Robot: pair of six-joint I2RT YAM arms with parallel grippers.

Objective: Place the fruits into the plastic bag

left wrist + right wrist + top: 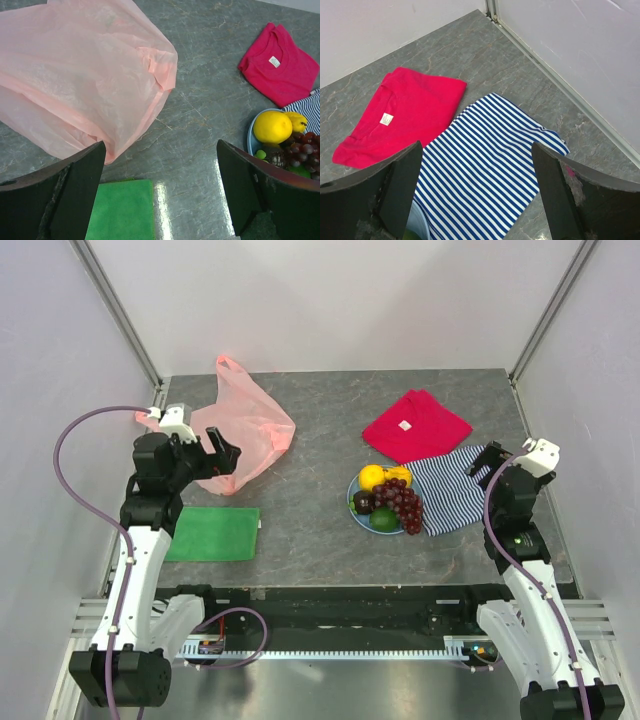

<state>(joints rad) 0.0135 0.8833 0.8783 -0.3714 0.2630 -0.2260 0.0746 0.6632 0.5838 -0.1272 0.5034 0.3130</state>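
One wrist view shows the plastic bag (85,85); the other, striped cloth (490,150).

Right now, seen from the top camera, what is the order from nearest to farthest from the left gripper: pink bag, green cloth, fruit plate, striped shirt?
Measured from the left gripper:
1. pink plastic bag, right beside it, at the far left.
2. green cloth, near left edge.
3. fruit plate, right of centre.
4. striped shirt, just beyond the plate, on the right.
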